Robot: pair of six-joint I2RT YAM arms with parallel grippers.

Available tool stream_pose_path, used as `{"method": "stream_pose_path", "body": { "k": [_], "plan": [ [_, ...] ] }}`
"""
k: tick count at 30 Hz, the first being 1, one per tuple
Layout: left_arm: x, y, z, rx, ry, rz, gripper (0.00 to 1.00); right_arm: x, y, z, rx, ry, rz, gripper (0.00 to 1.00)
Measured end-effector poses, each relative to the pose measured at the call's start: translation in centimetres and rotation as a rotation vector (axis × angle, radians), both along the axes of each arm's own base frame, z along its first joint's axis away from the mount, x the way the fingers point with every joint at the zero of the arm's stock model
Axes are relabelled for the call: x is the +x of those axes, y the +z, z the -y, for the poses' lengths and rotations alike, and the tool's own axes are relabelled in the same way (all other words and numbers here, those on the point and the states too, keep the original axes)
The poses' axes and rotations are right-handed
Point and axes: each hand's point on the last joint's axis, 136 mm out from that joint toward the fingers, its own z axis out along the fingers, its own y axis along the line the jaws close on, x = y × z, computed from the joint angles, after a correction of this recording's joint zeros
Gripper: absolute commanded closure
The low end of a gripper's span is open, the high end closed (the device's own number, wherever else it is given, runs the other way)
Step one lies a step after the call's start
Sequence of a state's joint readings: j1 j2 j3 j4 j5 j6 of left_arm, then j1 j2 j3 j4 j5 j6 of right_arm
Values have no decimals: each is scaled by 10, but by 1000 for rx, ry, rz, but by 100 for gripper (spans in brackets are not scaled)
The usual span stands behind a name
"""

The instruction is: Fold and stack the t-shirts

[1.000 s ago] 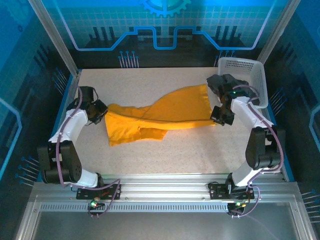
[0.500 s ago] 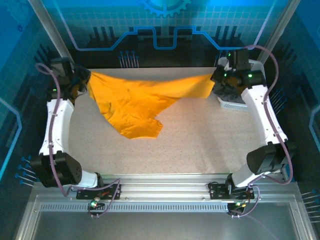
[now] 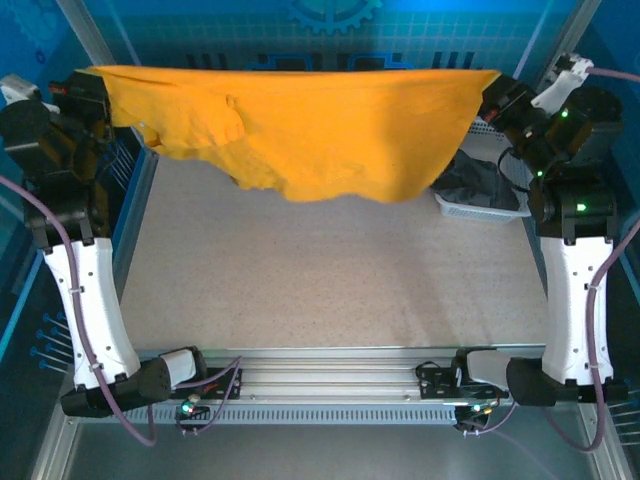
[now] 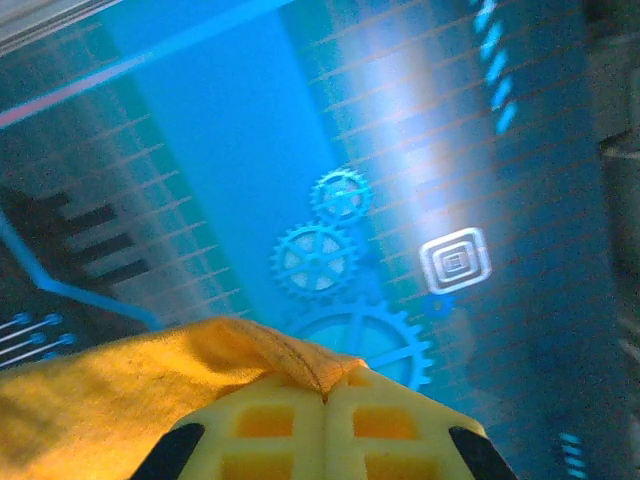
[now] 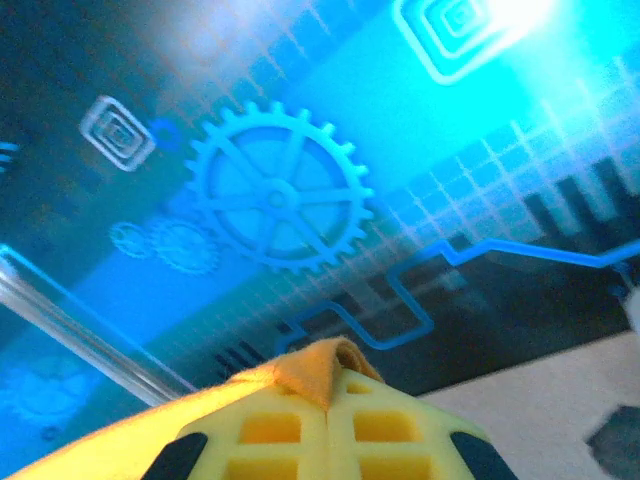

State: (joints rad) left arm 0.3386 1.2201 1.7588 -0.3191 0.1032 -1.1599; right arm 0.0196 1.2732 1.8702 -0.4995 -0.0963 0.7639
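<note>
orange shirt (image 3: 330,130): I see it up in the air, stretched wide between the two grippers over the far side of the table. The top edge is pulled nearly straight. The body sags in the middle and its lowest fold hangs above the tabletop; I see no contact.
sleeve (image 3: 225,115): it hangs as a loose flap on the left part of the orange shirt.
grey shirt (image 3: 478,182): bunched in the basket at the far right. The orange hem hangs in front of its left side.
left gripper (image 3: 100,85): raised high at the far left and clamped on the shirt's left top corner. My left wrist cam has the yellow pads (image 4: 270,425) pressed together with a fold of hem pinched at the tips, and the fabric runs off to the left.
right gripper (image 3: 497,92): raised high at the far right and clamped on the shirt's right top corner. My right wrist cam has the pads (image 5: 385,430) together with a small peak of orange fabric nipped between the tips.
basket (image 3: 470,210): white lattice, on the table's far right, just beside the right arm.
table (image 3: 330,290): speckled beige.
arms: both reach up and far forward from their bases at the near edge.
back wall (image 5: 275,195): blue panel with gear graphics, behind both sets of fingertips in the wrist cams.
</note>
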Motion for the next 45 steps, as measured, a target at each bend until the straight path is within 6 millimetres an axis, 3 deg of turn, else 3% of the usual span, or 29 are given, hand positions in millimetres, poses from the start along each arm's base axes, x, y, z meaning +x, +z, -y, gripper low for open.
{"method": "stream_pose_path", "body": {
  "k": [3, 5, 7, 11, 13, 14, 15, 18, 22, 23, 25, 28, 29, 30, 32, 34, 35, 36, 38, 40, 41, 42, 43, 45],
  "plan": [
    [16, -4, -4, -23, -20, -10, 100, 29, -1, -9, 22, 52, -7, 100],
    [46, -28, -12, -59, -50, -68, 100, 63, -18, -18, 32, 90, -56, 100],
    [83, -63, -22, -97, -84, -146, 100, 107, -53, -28, 39, 126, -144, 100],
    [147, -145, -39, -189, -150, -312, 100, 169, -116, -46, 56, 176, -299, 100],
    [168, -175, -44, -227, -182, -372, 100, 186, -127, -55, 66, 196, -338, 100],
    [176, -185, -44, -245, -198, -393, 100, 196, -140, -61, 69, 209, -370, 100],
    [181, -189, -45, -252, -209, -402, 100, 199, -138, -65, 73, 216, -373, 100],
    [191, -169, -45, -251, -235, -366, 100, 205, -115, -71, 83, 226, -325, 100],
    [177, -89, -43, -180, -245, -227, 100, 187, -71, -67, 90, 212, -238, 100],
    [167, -62, -40, -151, -247, -178, 100, 184, -66, -65, 91, 207, -231, 100],
    [143, -28, -35, -112, -238, -121, 100, 172, -55, -59, 90, 186, -220, 100],
    [99, -7, -21, -65, -219, -105, 100, 146, -62, -46, 87, 141, -276, 100],
    [85, -11, -16, -68, -211, -121, 100, 140, -78, -42, 82, 124, -322, 100],
    [73, -20, -12, -73, -204, -142, 100, 126, -82, -39, 78, 112, -340, 100],
    [46, -52, -3, -91, -186, -201, 100, 103, -107, -33, 65, 85, -404, 100],
    [35, -91, 1, -135, -181, -284, 99, 83, -131, -28, 53, 63, -478, 100],
    [34, -110, 1, -148, -178, -311, 86, 81, -141, -26, 42, 56, -470, 93],
    [34, -152, 2, -178, -180, -378, 75, 76, -156, -24, 30, 43, -489, 75],
    [38, -230, 3, -225, -192, -522, 55, 53, -223, -16, 2, 14, -653, 58],
    [34, -329, 8, -292, -209, -745, 43, 47, -287, -10, -36, -8, -811, 53],
    [27, -373, 11, -314, -213, -850, 42, 44, -319, -7, -58, -18, -891, 51],
    [15, -408, 16, -331, -219, -942, 41, 40, -342, -6, -71, -21, -948, 49],
    [-6, -442, 23, -345, -221, -1045, 42, 30, -378, -4, -86, -26, -1048, 47],
    [-37, -470, 36, -320, -239, -1162, 42, 5, -420, -4, -124, -30, -1170, 47]
  ]
}}
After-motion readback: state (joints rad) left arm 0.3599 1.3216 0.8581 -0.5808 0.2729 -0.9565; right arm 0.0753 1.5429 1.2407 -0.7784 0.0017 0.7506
